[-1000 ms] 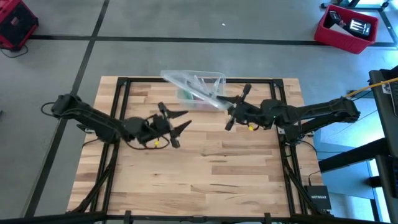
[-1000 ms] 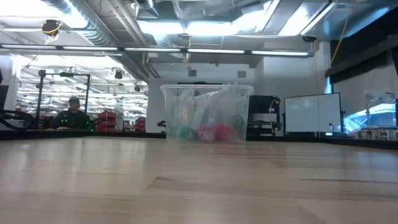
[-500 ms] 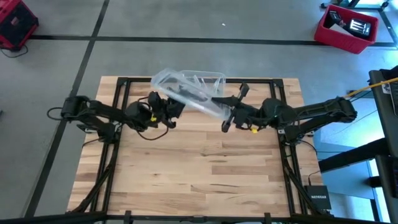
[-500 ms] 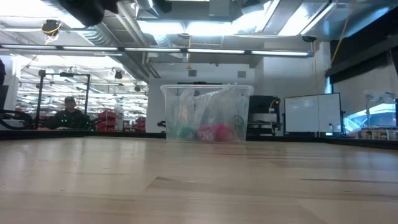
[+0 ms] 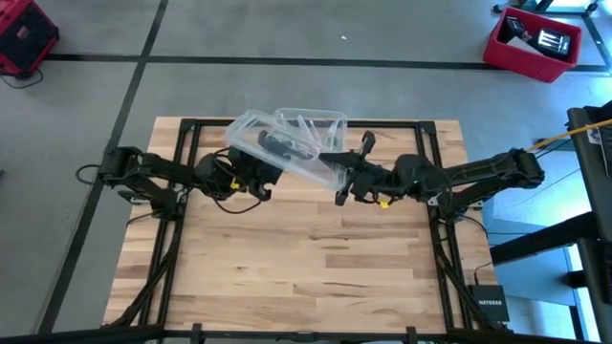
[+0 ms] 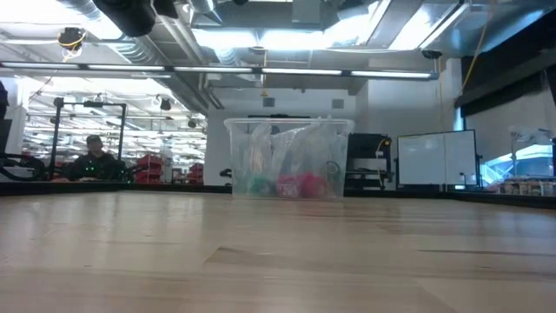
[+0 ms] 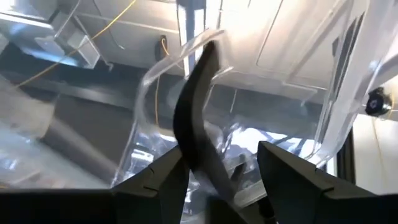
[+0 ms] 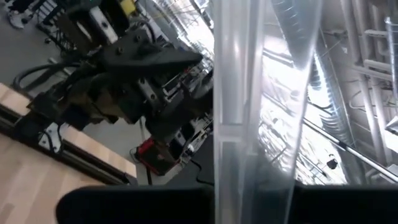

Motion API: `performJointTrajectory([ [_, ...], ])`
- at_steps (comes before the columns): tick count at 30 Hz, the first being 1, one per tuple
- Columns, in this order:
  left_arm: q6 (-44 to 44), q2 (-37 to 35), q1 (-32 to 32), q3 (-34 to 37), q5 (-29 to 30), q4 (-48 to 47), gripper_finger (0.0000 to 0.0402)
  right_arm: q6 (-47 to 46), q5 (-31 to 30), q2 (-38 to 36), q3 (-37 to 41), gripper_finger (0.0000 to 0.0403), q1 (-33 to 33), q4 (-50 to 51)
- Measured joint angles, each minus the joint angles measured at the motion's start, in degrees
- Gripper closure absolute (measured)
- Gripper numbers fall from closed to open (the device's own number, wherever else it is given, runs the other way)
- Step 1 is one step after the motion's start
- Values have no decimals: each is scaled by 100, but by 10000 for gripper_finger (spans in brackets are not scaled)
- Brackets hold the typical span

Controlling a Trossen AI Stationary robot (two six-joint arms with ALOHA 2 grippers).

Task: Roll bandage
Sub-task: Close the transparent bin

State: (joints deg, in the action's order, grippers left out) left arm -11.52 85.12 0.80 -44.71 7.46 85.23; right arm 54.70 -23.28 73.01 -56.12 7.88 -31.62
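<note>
The right gripper [image 5: 337, 164], clenched on the lid [image 5: 287, 153], lifts it; the left gripper [image 5: 271, 162] gapes around its other edge. A slip could drop it.

A clear plastic box [image 6: 289, 160] stands on the wooden table [image 6: 278, 252] at its far edge, pink item [image 6: 297, 185] inside; a clear lid [image 5: 277, 153] is tilted above. A seated person [image 6: 94, 161] is beyond.
</note>
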Motion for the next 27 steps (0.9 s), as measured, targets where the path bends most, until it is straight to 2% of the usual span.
performJointTrajectory([
  [3,-3,0,-5,0,-200,83,220,-4,-62,17,0,385,-2,109],
  [9,-27,0,-4,0,-234,110,225,-13,-181,28,0,387,-2,167],
  [11,-2,0,-2,0,-227,94,243,-13,-207,28,0,387,0,170],
  [14,97,0,-4,0,-225,72,297,-24,-195,26,-2,382,2,170],
  [17,220,0,-13,0,-260,63,369,-52,-264,28,-2,345,-2,295],
  [18,279,-1,-28,0,-264,91,380,-69,-307,28,0,331,-2,318],
  [23,237,-89,-91,0,-255,64,371,-604,-1252,26,0,271,0,473],
  [27,368,-450,-170,0,-246,-468,383,-955,-1818,-10,-1,237,-2,1176],
])
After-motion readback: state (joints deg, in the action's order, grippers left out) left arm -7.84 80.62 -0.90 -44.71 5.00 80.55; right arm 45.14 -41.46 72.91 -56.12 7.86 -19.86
